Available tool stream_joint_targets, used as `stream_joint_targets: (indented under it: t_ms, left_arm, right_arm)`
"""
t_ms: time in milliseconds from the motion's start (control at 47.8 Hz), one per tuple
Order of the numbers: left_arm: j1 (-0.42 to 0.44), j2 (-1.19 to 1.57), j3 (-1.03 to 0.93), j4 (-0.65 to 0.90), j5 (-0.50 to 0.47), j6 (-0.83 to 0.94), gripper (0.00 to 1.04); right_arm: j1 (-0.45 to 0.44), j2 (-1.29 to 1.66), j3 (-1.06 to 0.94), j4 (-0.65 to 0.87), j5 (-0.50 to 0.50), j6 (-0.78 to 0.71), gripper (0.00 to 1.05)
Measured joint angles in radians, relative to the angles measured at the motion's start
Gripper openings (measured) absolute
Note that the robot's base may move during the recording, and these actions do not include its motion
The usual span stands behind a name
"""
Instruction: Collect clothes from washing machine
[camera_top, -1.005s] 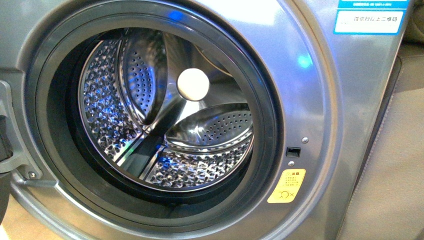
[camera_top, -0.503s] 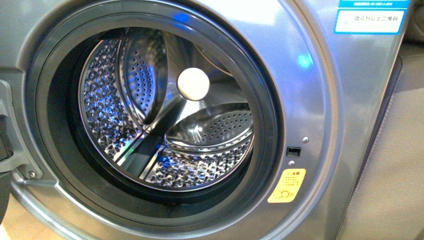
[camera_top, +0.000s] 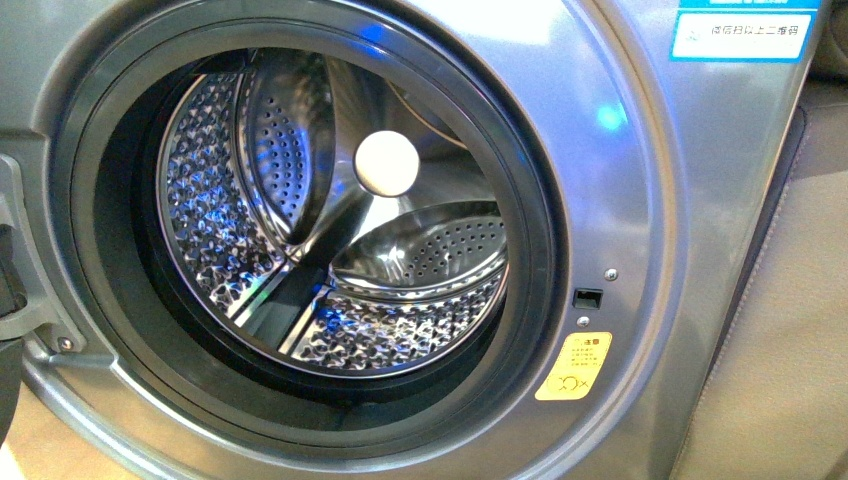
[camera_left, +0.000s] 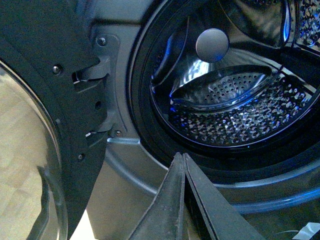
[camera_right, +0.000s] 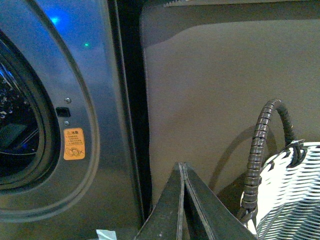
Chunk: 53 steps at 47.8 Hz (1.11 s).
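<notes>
One washing machine (camera_top: 640, 230) fills the front view, its round mouth wide open onto one shiny perforated drum (camera_top: 250, 240). No clothes show in the drum in any view, so I cannot tell where they are. One pale round hub (camera_top: 386, 165) sits at the back of the drum, and two perforated lifter paddles show, one (camera_top: 285, 140) upright at the left and one (camera_top: 430, 250) lying low to the right. Right of the mouth are one black latch slot (camera_top: 587, 297), one yellow sticker (camera_top: 573, 367) below it, and one blue-white label (camera_top: 738, 30) at the upper corner.

The left wrist view best shows the swung-open porthole door (camera_left: 35, 150) with its two hinge brackets (camera_left: 92, 70), beside the mouth. The left pincer (camera_left: 183, 160) points at the lower rim, its tips pressed together on nothing.

Only the right wrist view shows one grey-white woven basket (camera_right: 290, 195) with a wrapped dark handle (camera_right: 262, 150), standing well apart from the machine. The right pincer (camera_right: 182, 167) is likewise closed and empty.
</notes>
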<state>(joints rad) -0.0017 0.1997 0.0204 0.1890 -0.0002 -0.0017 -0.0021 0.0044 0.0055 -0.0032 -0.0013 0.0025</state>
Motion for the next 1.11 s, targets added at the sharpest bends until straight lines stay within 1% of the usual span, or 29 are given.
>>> stream_joint_targets:
  t_ms: [126,147,188,230,901,942,984,1026,1068,1089,1110]
  left_arm:
    - [0.000,-0.027,-0.012,-0.015,0.000,0.000,0.04]
    - [0.000,-0.049,-0.012,-0.037,0.000,0.000,0.04]
    - [0.000,-0.130,-0.012,-0.147,0.001,0.000,0.04]
    - [0.000,-0.170,-0.012,-0.180,0.001,0.000,0.04]
    - [0.000,-0.195,-0.012,-0.188,0.000,0.000,0.04]
    - [0.000,-0.195,-0.012,-0.188,0.000,0.000,0.14]
    - [0.000,-0.195,-0.012,-0.188,0.000,0.000,0.25]
    - [0.000,-0.195,-0.012,-0.188,0.000,0.000,0.34]
    - [0.000,-0.195,-0.012,-0.188,0.000,0.000,0.44]
    - [0.000,-0.195,-0.012,-0.188,0.000,0.000,0.48]
    - [0.000,-0.195,-0.012,-0.188,0.000,0.000,0.52]
  right_arm:
    - [0.000,0.000,0.000,0.000,0.000,0.000,0.02]
    - [0.000,0.000,0.000,0.000,0.000,0.000,0.02]
    - [0.000,0.000,0.000,0.000,0.000,0.000,0.02]
    - [0.000,0.000,0.000,0.000,0.000,0.000,0.02]
    - [0.000,0.000,0.000,0.000,0.000,0.000,0.02]
    - [0.000,0.000,0.000,0.000,0.000,0.000,0.02]
    - [0.000,0.000,0.000,0.000,0.000,-0.001,0.10]
    - [0.000,0.000,0.000,0.000,0.000,-0.001,0.22]
    - [0.000,0.000,0.000,0.000,0.000,-0.001,0.30]
    - [0.000,0.000,0.000,0.000,0.000,-0.001,0.36]
    - [0.000,0.000,0.000,0.000,0.000,-0.001,0.38]
